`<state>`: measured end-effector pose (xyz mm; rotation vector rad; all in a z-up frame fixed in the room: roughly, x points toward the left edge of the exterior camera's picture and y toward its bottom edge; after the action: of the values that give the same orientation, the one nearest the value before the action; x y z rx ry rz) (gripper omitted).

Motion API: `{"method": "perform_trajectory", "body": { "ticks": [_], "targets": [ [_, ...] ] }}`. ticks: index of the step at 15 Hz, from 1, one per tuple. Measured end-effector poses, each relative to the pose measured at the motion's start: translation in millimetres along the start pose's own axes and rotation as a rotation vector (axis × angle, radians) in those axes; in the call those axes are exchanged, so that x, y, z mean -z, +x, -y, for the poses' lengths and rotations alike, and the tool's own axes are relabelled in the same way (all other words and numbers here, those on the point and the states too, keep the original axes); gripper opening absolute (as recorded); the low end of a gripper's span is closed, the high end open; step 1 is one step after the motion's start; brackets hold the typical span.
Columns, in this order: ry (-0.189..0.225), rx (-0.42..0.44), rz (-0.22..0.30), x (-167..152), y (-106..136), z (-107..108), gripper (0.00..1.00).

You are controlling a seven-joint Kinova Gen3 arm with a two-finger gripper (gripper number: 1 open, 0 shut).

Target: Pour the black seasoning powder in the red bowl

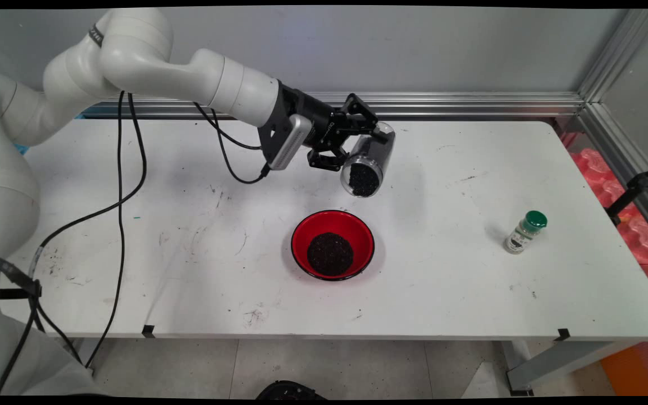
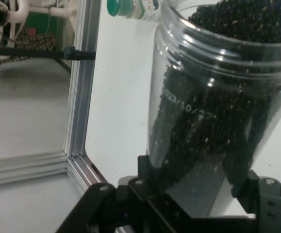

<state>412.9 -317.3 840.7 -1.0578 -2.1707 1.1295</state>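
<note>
Clear plastic jar point(image 1: 367, 162) of small black granules point(image 1: 364, 179) was held clamped in the pincer point(image 1: 358, 147), fingers pressed against its wall on either side; the grip is confirmed in the hand view, where the jar point(image 2: 218, 121) is seen rising between the two fingers point(image 2: 147, 167). Jar was held clear of the desk point(image 1: 470, 292), above its rear middle. Jar was tipped hard: long axis ran from about 1 o'clock (base, far side) down to 7 o'clock (open mouth, near side) in the main view. Granules were piled at the mouth.

Key relation: red bowl point(image 1: 332, 244) was sat on the desk at roughly 6–7 o'clock from the jar mouth, near but apart, no contact. Mouth was pointed towards the bowl's far rim. A mound of the same black granules point(image 1: 330, 253) was already seen inside the bowl. No grains could be made out in the air between the two.

Further out: small green-capped shaker bottle point(image 1: 523, 232) was stood at about 4 o'clock from the jar, well apart, towards the desk's right end. Its cap point(image 2: 117, 7) was also caught at the top of the hand view.
</note>
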Motion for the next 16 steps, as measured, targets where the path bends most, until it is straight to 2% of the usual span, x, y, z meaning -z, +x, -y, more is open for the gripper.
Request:
{"method": "perform_trajectory", "body": {
  "ticks": [4,16],
  "targets": [
    [-0.003,0.095,-0.01,-2.0,-3.4,3.0,0.0],
    [-0.012,0.469,-0.05,-19.2,-18.2,13.1,0.0]
  ]
}}
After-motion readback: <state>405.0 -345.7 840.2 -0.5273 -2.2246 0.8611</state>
